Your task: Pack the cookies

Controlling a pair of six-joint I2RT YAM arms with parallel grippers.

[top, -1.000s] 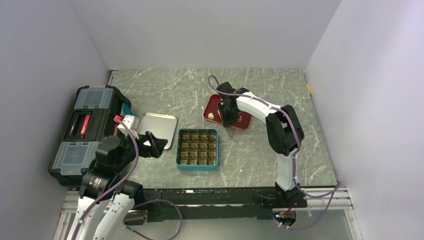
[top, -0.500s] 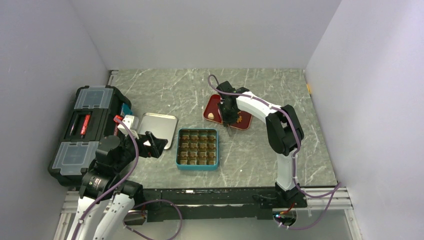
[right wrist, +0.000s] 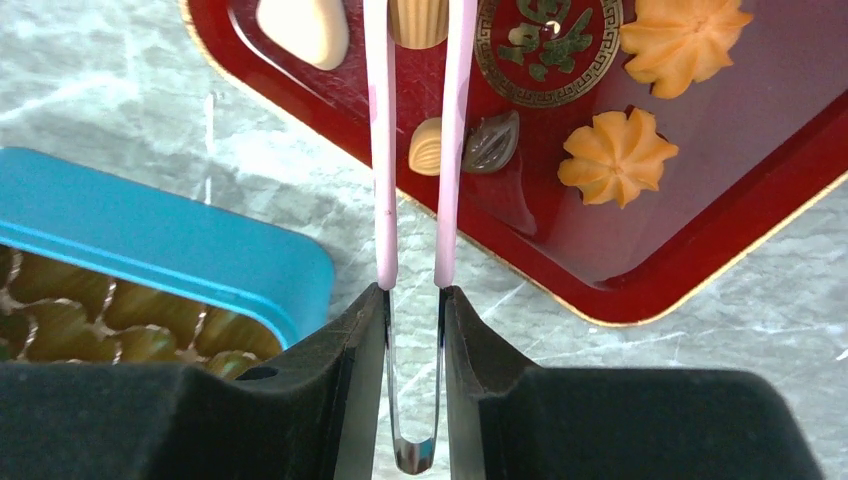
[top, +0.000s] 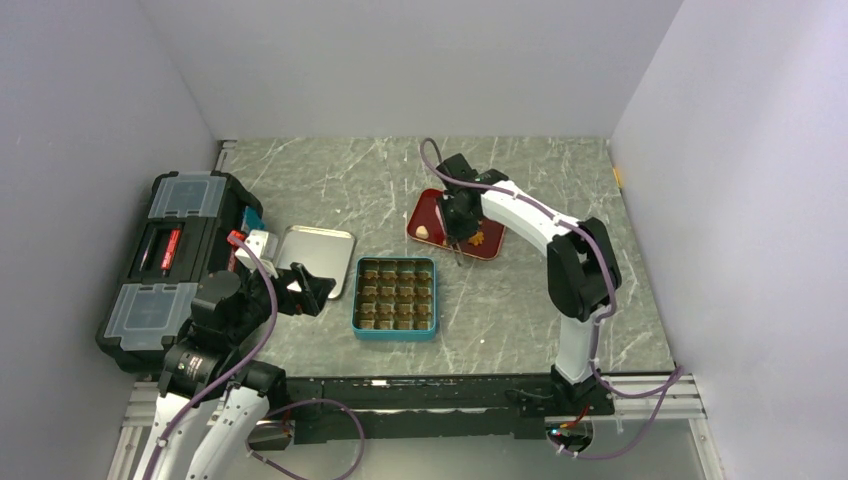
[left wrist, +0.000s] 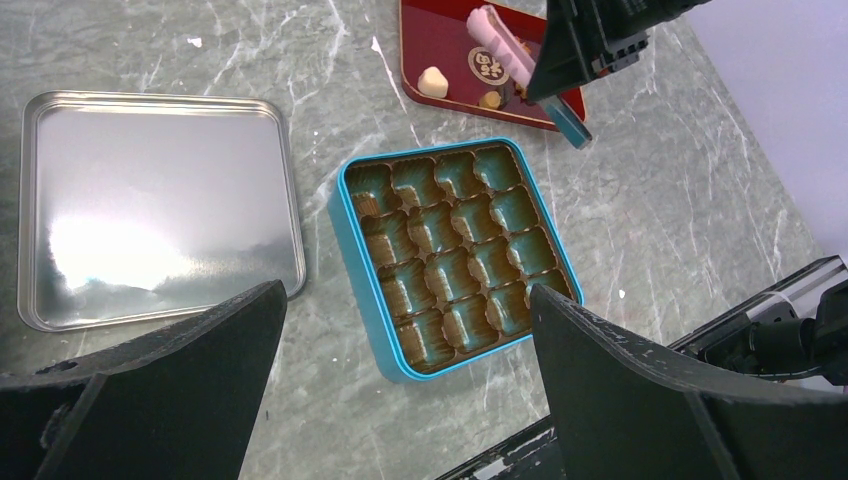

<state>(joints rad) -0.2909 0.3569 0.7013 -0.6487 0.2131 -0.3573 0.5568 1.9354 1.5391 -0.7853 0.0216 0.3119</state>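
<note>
On the red tray (right wrist: 700,230) lie the cookies: two orange flower-shaped ones (right wrist: 615,155), a pale cream lump (right wrist: 305,25), and a small cream piece (right wrist: 427,145) beside a dark leaf-shaped one (right wrist: 491,142). My right gripper (right wrist: 413,300) is shut on thin tongs with pink arms (right wrist: 380,150). A tan ribbed cookie (right wrist: 418,20) sits between the arms at the frame's top edge, and the tong tips are out of view. The teal tin (top: 395,295) shows only brown compartments. My left gripper (left wrist: 405,330) stands open above the table near the tin.
A silver tray (top: 315,258) lies left of the tin. A black toolbox (top: 170,265) stands at the left edge. The red tray (top: 435,205) lies just behind the tin's right corner. Side and back walls enclose the table.
The right gripper has squeezed the tongs narrower and shifted slightly farther over the red tray, its elbow swinging right. The left arm has not moved.
</note>
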